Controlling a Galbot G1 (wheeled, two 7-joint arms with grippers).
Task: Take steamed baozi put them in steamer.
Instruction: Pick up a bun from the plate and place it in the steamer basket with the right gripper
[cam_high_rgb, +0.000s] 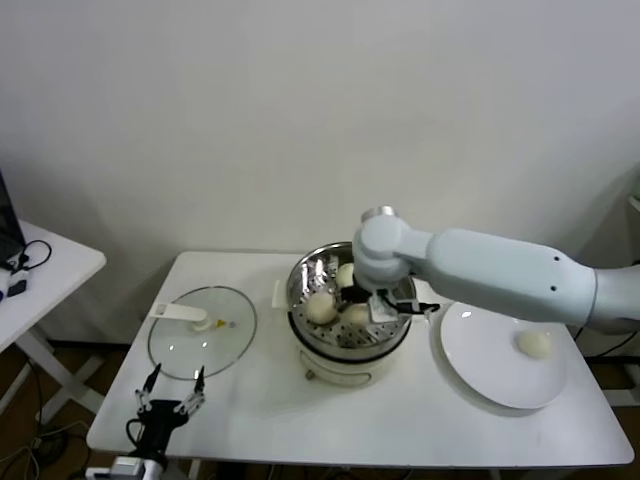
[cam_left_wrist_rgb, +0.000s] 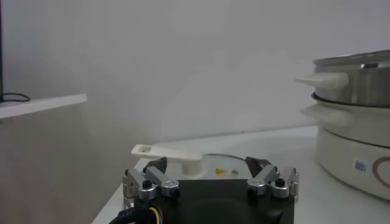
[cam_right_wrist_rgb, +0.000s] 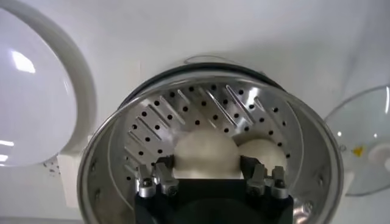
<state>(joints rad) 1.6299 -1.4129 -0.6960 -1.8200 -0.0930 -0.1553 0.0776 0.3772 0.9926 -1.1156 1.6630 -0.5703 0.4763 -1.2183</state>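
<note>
- Writing: a small label with a blue mark showed on the white cooker base (cam_left_wrist_rgb: 359, 164) in the left wrist view, too small to read; no other legible text.
- Left pincer (cam_high_rgb: 172, 392): parked at the near left edge of the counter (cam_high_rgb: 260, 410), fingers spread apart and holding nothing, pointed toward the glass lid (cam_high_rgb: 200, 330).
- Glass lid: lay flat on the counter just beyond the left pincer, its white handle (cam_left_wrist_rgb: 166, 152) uppermost, left of the steamer and apart from it.
- Right pincer (cam_right_wrist_rgb: 209, 171): lowered inside the steamer (cam_right_wrist_rgb: 201, 103), its two fingers set either side of one steamed baozi (cam_right_wrist_rgb: 205, 152) and closed against it.
- Second bun (cam_right_wrist_rgb: 263, 152): sat on the perforated floor just beside the held one, touching or nearly so.
- Head view: three buns in the basket, at (cam_high_rgb: 320, 308), (cam_high_rgb: 346, 274) and one partly hidden beneath the pincer.
- Steamer: stood mid-counter on the cooker base, the right arm (cam_high_rgb: 500, 270) reaching over its right rim.
- White plate (cam_high_rgb: 480, 370): right of the steamer, close beside it, carrying one remaining bun (cam_high_rgb: 535, 344).
- Far left: a separate white side table (cam_high_rgb: 50, 270) with cables.
</note>
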